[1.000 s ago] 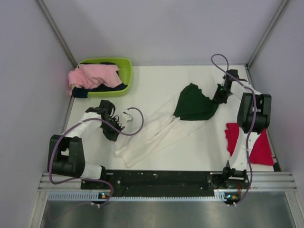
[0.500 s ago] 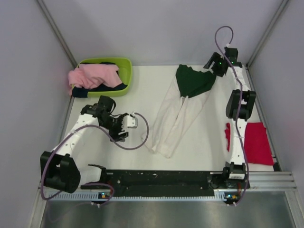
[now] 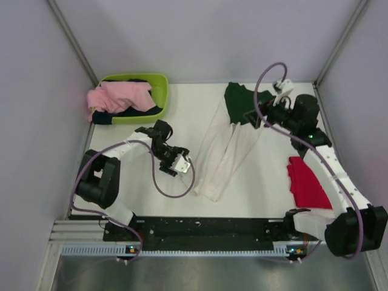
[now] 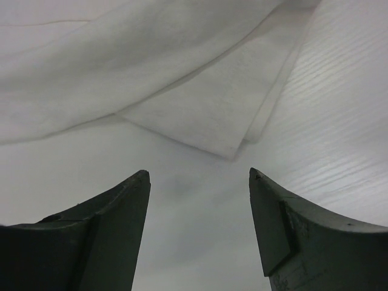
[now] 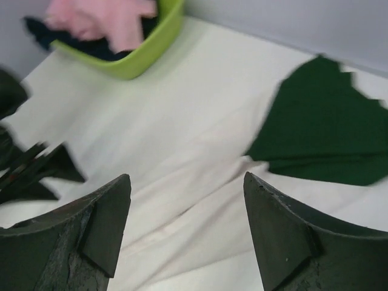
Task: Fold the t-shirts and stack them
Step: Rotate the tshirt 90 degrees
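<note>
White t-shirt lies as a long narrow strip; my left gripper and right gripper hover with fingers apart, empty. Next, I judge, a crosswise fold.

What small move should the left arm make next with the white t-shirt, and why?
Probably ease the left gripper forward and close on the near corner of the white t-shirt. Its jaws are open and empty, the corner lies just ahead of them on the table, untouched, and the shirt lies in a long narrow strip, so a cross fold likely comes next.
</note>
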{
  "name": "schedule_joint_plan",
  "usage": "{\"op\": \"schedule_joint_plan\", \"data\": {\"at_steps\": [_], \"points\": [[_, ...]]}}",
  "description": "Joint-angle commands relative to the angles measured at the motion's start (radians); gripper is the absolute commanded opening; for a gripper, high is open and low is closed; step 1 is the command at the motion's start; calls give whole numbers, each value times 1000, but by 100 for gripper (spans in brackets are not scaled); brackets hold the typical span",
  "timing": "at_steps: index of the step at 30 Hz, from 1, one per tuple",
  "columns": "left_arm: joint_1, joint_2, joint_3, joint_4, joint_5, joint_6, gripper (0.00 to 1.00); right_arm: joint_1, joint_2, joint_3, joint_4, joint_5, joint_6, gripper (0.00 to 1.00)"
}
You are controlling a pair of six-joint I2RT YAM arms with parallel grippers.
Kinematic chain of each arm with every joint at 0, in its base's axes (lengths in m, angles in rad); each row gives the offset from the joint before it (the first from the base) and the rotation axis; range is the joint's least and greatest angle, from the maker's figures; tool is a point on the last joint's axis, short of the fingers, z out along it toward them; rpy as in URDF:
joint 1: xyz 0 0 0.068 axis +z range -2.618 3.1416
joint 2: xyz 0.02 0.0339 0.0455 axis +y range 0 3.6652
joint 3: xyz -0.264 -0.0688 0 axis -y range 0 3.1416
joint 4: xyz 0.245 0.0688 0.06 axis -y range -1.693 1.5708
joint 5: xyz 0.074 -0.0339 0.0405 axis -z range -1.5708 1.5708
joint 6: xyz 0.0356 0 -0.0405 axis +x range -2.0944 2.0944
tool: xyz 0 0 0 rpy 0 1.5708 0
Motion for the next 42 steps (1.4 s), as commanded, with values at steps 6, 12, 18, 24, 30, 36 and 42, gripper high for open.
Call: {"op": "schedule_joint_plan", "data": {"at_steps": [6, 12, 18, 24, 30, 36, 42], "points": [[-95, 51, -71, 91, -100, 142, 58, 347, 2, -360, -25, 13, 105, 73], [-189, 28, -130, 157, -126, 6, 0, 326, 152, -397, 13, 234, 383, 71], [-316, -66, -224, 76, -106, -63, 0, 238, 295, -339, 61, 248, 475, 68], [-438, -87, -207, 83, -118, -315, 12, 157, 563, -128, 18, 182, 374, 33], [-498, -143, -164, 105, -6, -402, 42, 126, 689, 109, -79, 156, 311, 10], [-389, -222, -157, -90, -20, -162, 42, 115, 543, 120, -287, 135, 192, 54], [-267, -114, -22, 86, 123, 1, 58, 126, 77, -119, -258, -37, -84, 65]]}}
